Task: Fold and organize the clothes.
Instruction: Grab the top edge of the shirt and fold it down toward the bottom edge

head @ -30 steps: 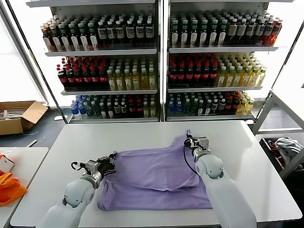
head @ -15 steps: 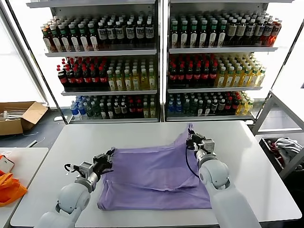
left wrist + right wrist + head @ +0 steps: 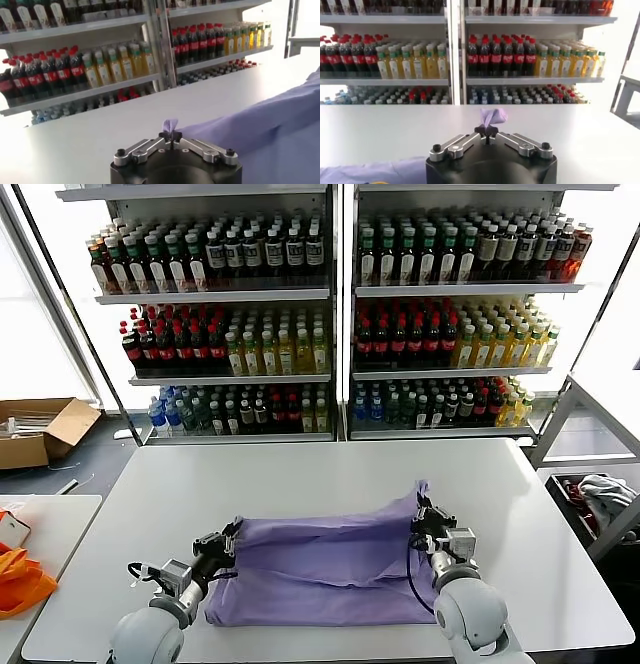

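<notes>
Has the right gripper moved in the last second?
Yes. The right gripper, shut on the T-shirt, pulled back from the shelves toward the table's near edge.

The tabletop (image 3: 300,474) lies bare from 9 through 12 to 3 o'clock, so a gripper could pass freely along its far half and both side margins. The T-shirt (image 3: 320,569) fills the near middle, toward 6 o'clock. Beyond the far edge at 12 o'clock, bottle shelves (image 3: 335,314) wall off any reach past the tabletop.
</notes>
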Action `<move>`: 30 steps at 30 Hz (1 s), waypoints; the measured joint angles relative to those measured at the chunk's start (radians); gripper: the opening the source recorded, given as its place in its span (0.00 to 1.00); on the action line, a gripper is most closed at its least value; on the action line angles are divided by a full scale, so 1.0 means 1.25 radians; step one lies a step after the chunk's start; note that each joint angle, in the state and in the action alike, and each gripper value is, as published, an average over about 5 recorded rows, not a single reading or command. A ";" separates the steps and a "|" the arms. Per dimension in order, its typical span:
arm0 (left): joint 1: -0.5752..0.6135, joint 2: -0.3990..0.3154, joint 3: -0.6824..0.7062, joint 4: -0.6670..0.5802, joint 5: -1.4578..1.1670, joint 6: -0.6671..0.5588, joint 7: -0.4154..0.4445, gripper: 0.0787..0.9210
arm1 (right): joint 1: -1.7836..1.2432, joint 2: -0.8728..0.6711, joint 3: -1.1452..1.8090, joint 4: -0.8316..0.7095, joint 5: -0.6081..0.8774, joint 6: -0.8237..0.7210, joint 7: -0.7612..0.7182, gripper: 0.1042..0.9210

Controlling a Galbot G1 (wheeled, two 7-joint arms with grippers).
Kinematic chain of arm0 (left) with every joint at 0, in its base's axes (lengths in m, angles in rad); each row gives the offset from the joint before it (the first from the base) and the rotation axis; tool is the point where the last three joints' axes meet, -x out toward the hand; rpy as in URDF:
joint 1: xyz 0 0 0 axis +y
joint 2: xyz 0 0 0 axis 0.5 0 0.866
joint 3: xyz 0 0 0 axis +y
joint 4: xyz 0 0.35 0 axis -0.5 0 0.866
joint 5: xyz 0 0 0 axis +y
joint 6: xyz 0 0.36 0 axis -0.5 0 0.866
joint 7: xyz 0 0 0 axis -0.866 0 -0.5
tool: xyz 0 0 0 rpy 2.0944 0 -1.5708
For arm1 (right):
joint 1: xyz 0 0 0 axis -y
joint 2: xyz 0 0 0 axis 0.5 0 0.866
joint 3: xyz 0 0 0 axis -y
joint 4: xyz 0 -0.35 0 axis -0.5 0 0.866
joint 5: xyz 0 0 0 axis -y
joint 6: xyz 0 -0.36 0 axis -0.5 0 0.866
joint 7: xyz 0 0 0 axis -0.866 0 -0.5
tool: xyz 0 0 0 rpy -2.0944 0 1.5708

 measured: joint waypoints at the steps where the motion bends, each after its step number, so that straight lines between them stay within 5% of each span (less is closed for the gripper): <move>1: 0.008 -0.002 -0.002 0.000 0.005 -0.003 0.001 0.01 | -0.014 0.002 0.002 0.005 -0.004 0.002 0.002 0.01; 19: 0.066 -0.012 -0.018 -0.012 0.060 -0.023 0.014 0.02 | -0.147 0.020 0.004 0.035 -0.089 0.021 0.024 0.01; 25: 0.079 -0.018 -0.023 -0.033 0.079 -0.022 0.012 0.24 | -0.163 0.024 -0.001 0.027 -0.117 0.022 0.032 0.01; 30: 0.090 -0.025 -0.033 -0.058 0.092 -0.019 0.008 0.40 | -0.175 0.024 -0.004 0.033 -0.135 0.028 0.032 0.12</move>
